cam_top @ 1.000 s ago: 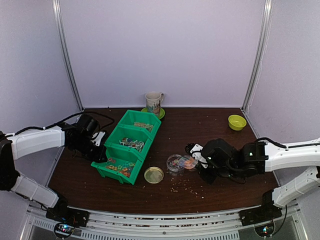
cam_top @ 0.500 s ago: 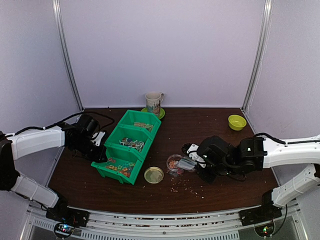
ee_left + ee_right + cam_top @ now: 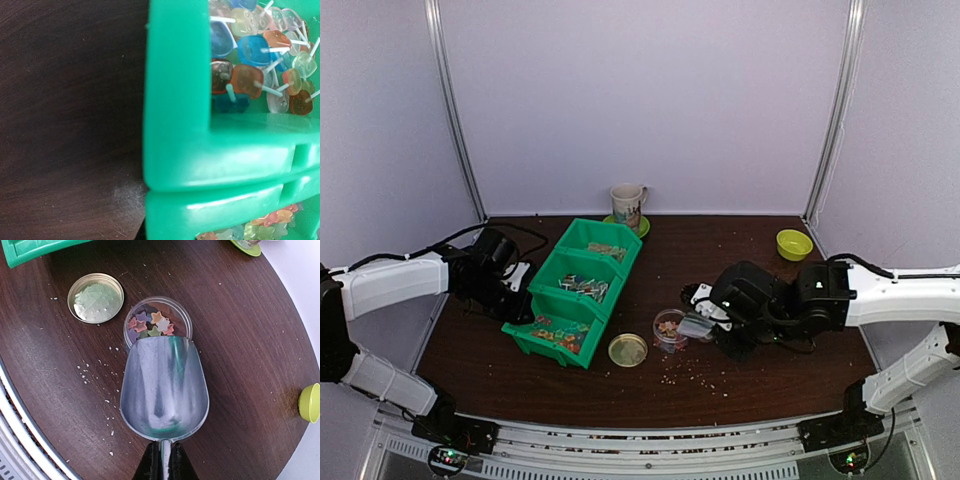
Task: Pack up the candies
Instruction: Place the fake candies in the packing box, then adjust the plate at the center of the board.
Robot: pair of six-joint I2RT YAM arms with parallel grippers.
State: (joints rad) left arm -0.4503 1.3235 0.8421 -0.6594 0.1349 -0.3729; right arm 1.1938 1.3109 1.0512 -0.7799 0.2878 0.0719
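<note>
Candies in the jar, just past the scoop's lip.
The right gripper pinches the handle of the bare scoop, whose lip overlaps the jar; the lid lies beside it. The left gripper, closed, holds the green bin's wall. The table is dark and crumb-strewn, the walls pale. A second ago the scoop held colour and the right arm sat further right.

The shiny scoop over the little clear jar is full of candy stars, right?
Not quite. The scoop is empty, bare metal inside, as the right wrist view shows. The candy stars sit in the clear jar under its lip.
</note>
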